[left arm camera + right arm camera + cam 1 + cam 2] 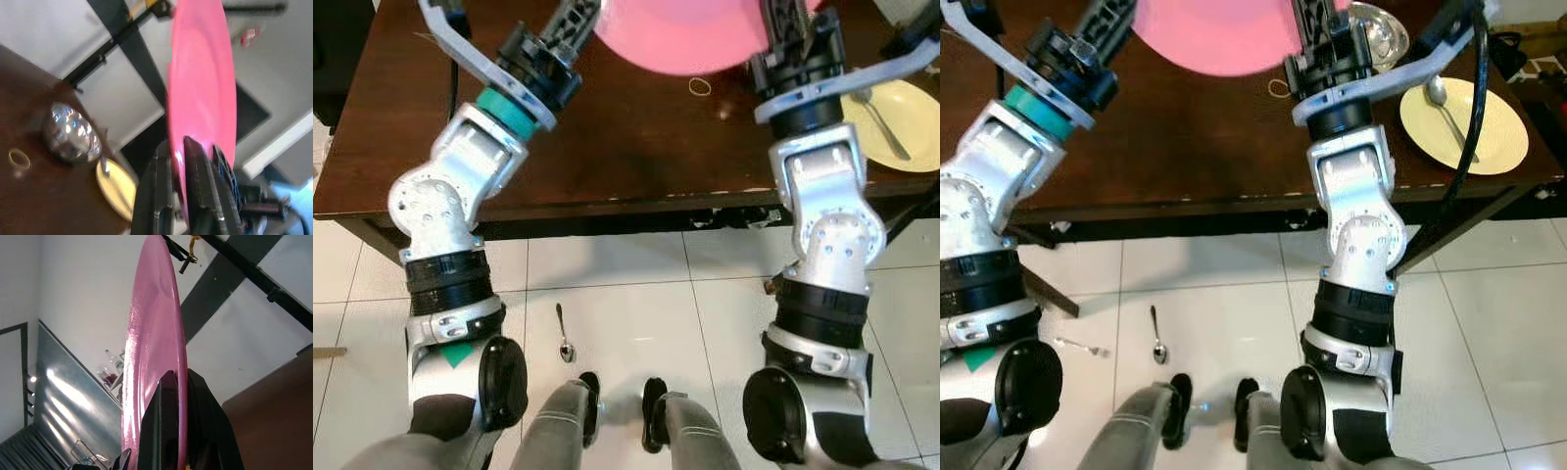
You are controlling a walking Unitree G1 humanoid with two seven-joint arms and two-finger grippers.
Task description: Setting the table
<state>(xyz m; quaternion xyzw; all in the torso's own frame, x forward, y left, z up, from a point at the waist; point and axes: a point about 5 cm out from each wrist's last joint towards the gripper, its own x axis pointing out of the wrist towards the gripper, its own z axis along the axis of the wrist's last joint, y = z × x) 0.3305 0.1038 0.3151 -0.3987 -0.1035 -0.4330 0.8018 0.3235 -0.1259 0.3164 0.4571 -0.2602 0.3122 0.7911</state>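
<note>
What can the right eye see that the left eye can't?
The right eye view alone takes in the shiny metal bowl on the table and a fork on the floor. Both views take in a yellow ring on the table. Both share the pink plate gripped at its rim by the left gripper and right gripper, the yellow plate with its spoon, and a floor spoon.

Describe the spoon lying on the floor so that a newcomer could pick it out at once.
Start from the dark wooden table and drop to the white tiled floor below its near edge. The spoon lies there, just ahead of the robot's feet. Unlike the spoon on the yellow plate up on the table, this one rests on bare tile; a fork lies further toward the robot's left.
</note>
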